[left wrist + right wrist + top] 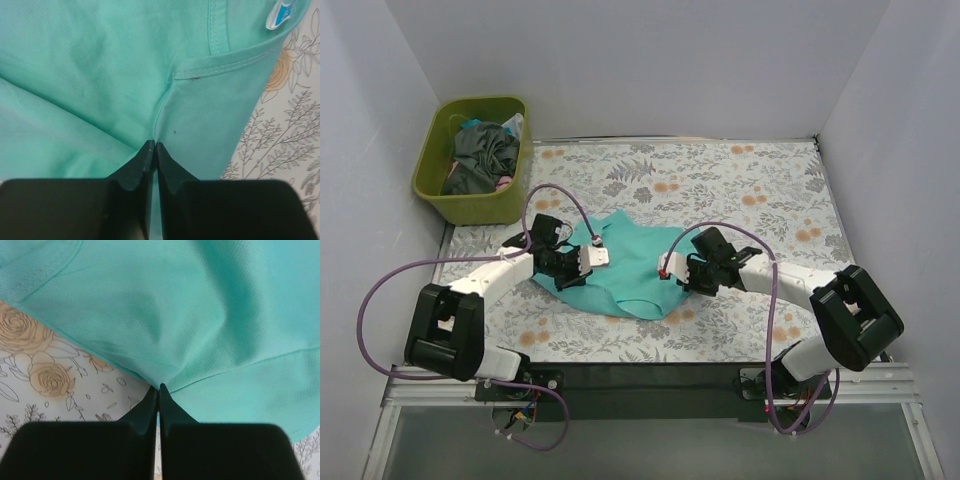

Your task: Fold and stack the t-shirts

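A teal t-shirt (630,270) lies bunched in the middle of the floral table. My left gripper (588,258) is shut on the shirt's left part; the left wrist view shows its jaws (154,146) pinching a fold of teal cloth (100,75) near a stitched hem and a white label (280,12). My right gripper (672,272) is shut on the shirt's right edge; the right wrist view shows its jaws (159,388) pinching the teal cloth (190,315) at a seam, above the table.
A green bin (475,160) holding several dark and grey garments (482,152) stands at the back left. The floral tablecloth (740,190) covers the table, with white walls on three sides.
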Robot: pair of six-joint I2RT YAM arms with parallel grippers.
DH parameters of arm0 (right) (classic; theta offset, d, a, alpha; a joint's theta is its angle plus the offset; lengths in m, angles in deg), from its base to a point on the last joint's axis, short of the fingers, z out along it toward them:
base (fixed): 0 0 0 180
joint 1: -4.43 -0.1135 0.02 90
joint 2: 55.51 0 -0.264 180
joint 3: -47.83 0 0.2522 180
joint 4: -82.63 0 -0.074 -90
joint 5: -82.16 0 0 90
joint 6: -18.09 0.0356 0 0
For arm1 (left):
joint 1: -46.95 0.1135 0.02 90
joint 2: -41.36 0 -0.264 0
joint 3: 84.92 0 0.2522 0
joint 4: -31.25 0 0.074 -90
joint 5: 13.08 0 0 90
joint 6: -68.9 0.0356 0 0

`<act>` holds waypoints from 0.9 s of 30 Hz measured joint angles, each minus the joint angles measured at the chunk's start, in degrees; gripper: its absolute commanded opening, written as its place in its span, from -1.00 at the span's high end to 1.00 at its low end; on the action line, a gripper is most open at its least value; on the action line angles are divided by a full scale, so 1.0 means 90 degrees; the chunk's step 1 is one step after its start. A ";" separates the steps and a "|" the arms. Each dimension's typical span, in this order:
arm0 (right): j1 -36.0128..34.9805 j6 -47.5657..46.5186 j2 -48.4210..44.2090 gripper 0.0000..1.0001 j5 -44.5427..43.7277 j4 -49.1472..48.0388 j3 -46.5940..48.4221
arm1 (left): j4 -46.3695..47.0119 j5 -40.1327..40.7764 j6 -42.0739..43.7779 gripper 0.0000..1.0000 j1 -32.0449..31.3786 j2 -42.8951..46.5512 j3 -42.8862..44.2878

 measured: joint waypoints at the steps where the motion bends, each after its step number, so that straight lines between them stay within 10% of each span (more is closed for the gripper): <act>1: 0.0002 0.0015 -0.0039 0.97 -0.0073 0.0036 -0.0012 | -0.0080 0.0010 -0.0051 0.95 0.0005 0.0053 0.0002; 10: 0.0607 0.0206 -0.0882 0.97 -0.0299 0.0906 0.0362 | -0.0245 -0.0143 -0.1241 1.00 0.0464 0.0971 0.0763; 27: 0.2803 0.0029 -0.1370 0.97 -0.0177 0.1513 0.4750 | 0.2008 0.0260 -0.4864 1.00 0.0583 0.2098 0.3021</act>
